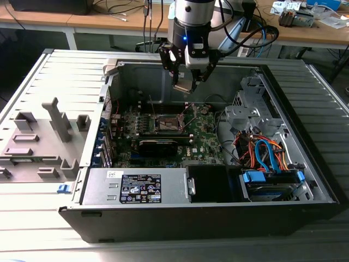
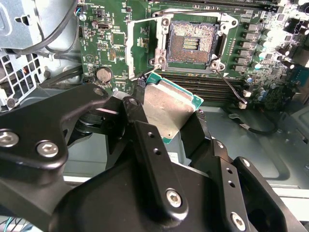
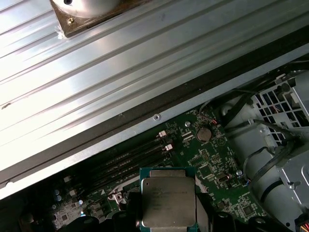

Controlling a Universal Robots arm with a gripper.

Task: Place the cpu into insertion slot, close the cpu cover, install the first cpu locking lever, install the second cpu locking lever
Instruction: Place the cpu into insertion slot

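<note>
Now | cpu (image 3: 168,202) gripped in end effector (image 2: 165,114) | apart from insertion slot (image 2: 191,43)

We see a grey ribbed metal table (image 1: 32,229). An open black PC case (image 1: 163,221) sits on it, about mid-table. A grey moulded fixture (image 1: 38,144) lies flat on the table, just beside the case at the exterior view's left. A small blue clip (image 1: 63,189) lies by the case's corner.
</note>
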